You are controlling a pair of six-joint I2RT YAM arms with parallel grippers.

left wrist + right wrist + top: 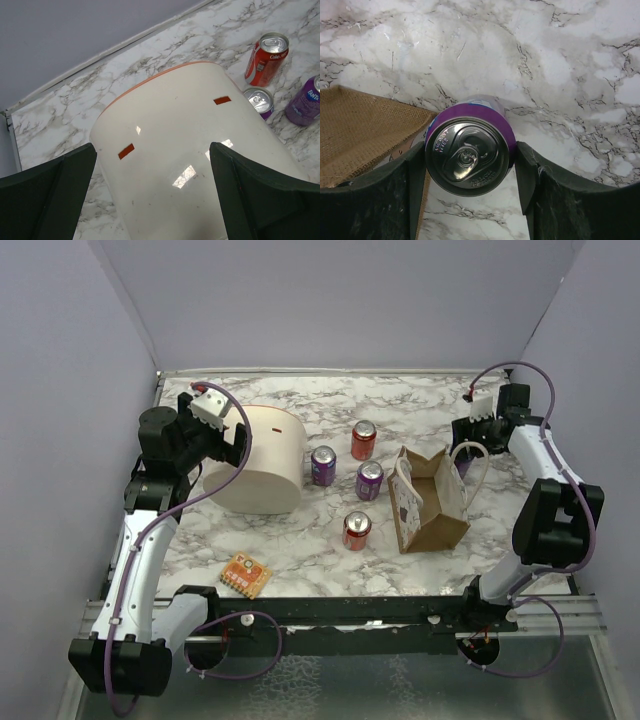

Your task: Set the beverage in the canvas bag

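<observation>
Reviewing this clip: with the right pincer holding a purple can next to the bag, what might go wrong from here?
1. The purple can in the right pincer hangs over bare table, beside the bag rather than over its opening; released here, it would likely miss.
2. Moving across, the can may catch the rim and push or tip the bag.
3. A loop handle lies close to the pincer and might snag.
</observation>
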